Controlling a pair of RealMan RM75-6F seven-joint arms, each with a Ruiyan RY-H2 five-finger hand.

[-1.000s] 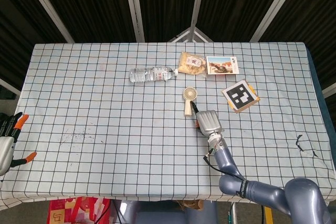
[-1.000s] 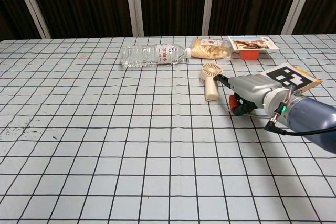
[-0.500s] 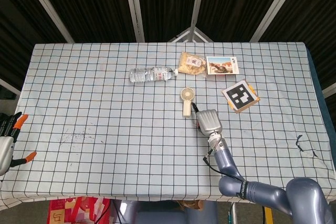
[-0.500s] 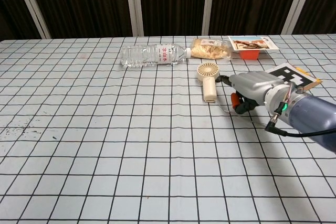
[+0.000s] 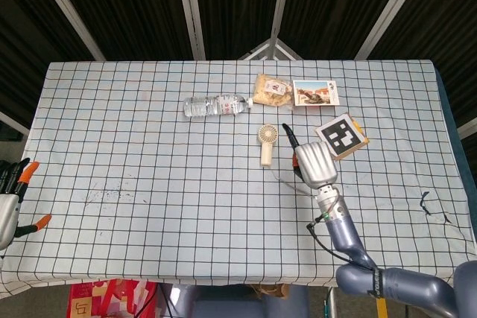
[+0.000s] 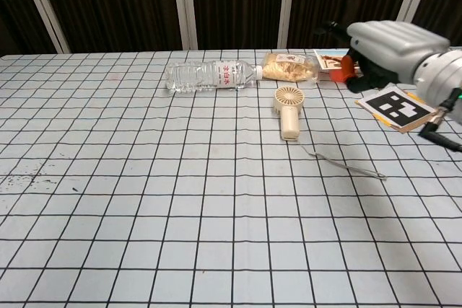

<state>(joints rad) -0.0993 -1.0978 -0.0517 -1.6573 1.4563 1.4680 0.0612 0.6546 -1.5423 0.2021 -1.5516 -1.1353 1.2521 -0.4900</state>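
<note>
My right hand hangs above the checked cloth, just right of a small cream hand-held fan. In the chest view the right hand is raised clear of the table, its fingers curled under with nothing in them and one dark finger poking out toward the left. The fan lies flat, head toward the far edge, and its thin strap trails to the right. My left hand sits off the table's left edge with its orange-tipped fingers spread, holding nothing.
A clear water bottle lies on its side at the back, with a snack bag and a picture packet to its right. A black-and-white marker card lies beside the right hand. Dark smudges mark the cloth at left.
My right hand has lifted off the table beside the fan and moved up and right. The fan shifted slightly during the first half second, and its strap now lies uncovered. The left hand stayed put.
</note>
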